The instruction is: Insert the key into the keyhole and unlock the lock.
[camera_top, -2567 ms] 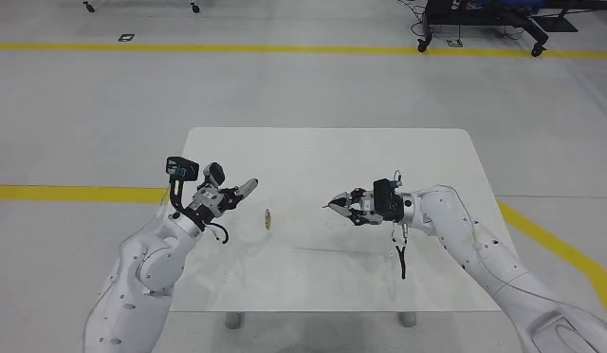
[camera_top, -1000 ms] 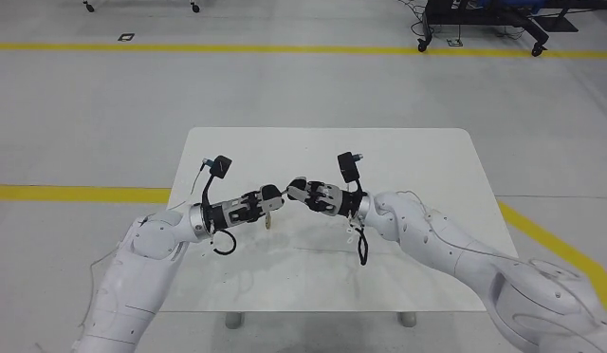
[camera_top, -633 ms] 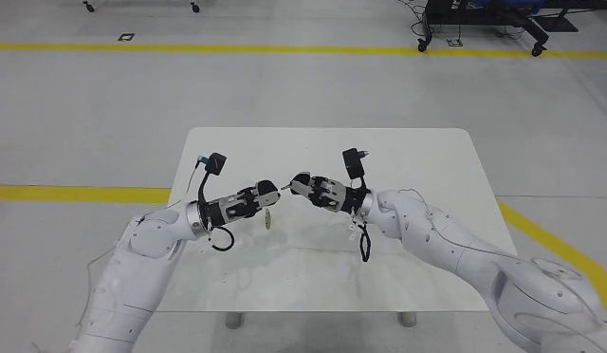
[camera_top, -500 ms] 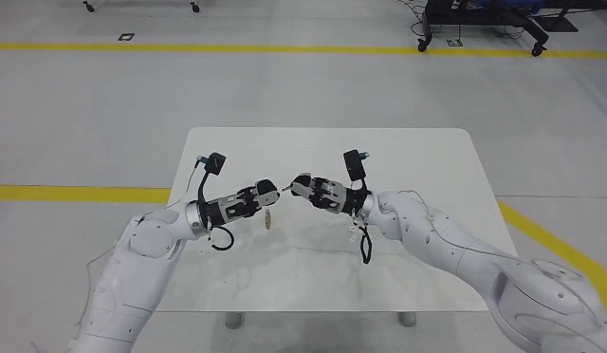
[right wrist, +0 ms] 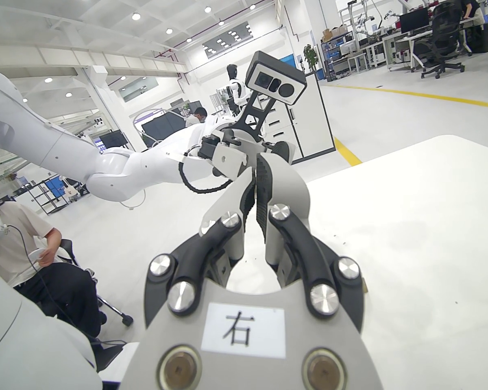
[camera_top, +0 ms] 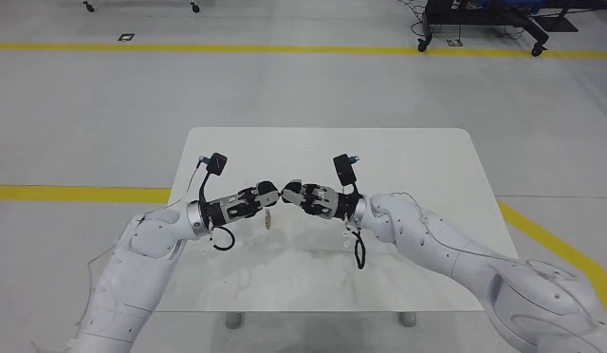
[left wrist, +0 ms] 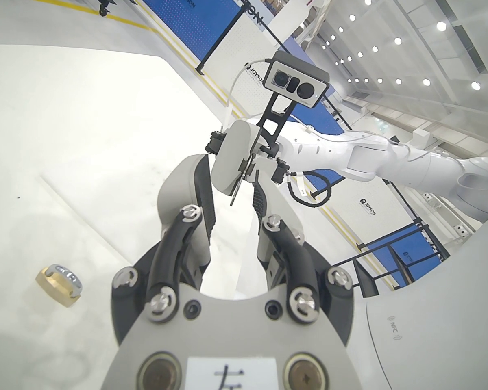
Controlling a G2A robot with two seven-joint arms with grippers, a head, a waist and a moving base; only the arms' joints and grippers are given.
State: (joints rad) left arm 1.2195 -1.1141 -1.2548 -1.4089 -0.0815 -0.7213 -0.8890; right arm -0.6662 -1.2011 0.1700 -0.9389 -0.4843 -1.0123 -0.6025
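Note:
A small brass padlock (camera_top: 268,220) with a silver shackle lies on the white table (camera_top: 427,154), just nearer than the two grippers; the left wrist view has the padlock (left wrist: 59,286) lying off to one side of the fingers. My right gripper (camera_top: 287,191) (right wrist: 255,174) is shut on a thin dark key (left wrist: 236,188) and hovers above the table. My left gripper (camera_top: 269,195) (left wrist: 232,194) is open and meets it tip to tip. The key blade sits in the gap between the left fingers (left wrist: 205,188), touching neither that I can see.
A black cable loop (camera_top: 358,249) hangs from the right wrist above the table. The table's front edge (camera_top: 313,309) lies behind both forearms. Bare tabletop stretches to the far side and to the right.
Both arms have swung in from the table's sides to its middle. In the last half second the right gripper slid left until its tip met the left gripper.

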